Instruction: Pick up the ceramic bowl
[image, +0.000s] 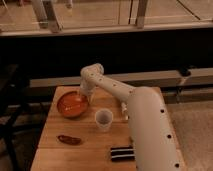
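Ceramic bowl sits on the left half of the wooden table, toward the far edge, upright, glossy orange-red inside facing up. Gripper is at the bowl's far-right rim, at the end of the white arm, which reaches in from the right and bends down at the elbow over the table's back edge. Key relation: the bowl lies just left of and a bit nearer the camera than the jaws, so the rim section closest to them is the far-right one; the bowl is round, so no long axis to line up with, any rim bite works. The jaws are spread and closing; whether they are already on the rim I cannot tell, the wrist hides them. Contact with the rim likewise unclear, touching or just beside. Right of the bowl and nearer the camera stands a small white cup, close to the bowl but apart from it. Front left, a dark brown oblong item lies flat. Front centre, a black-and-white bar-shaped packet near the table edge, beside the robot's big white body.
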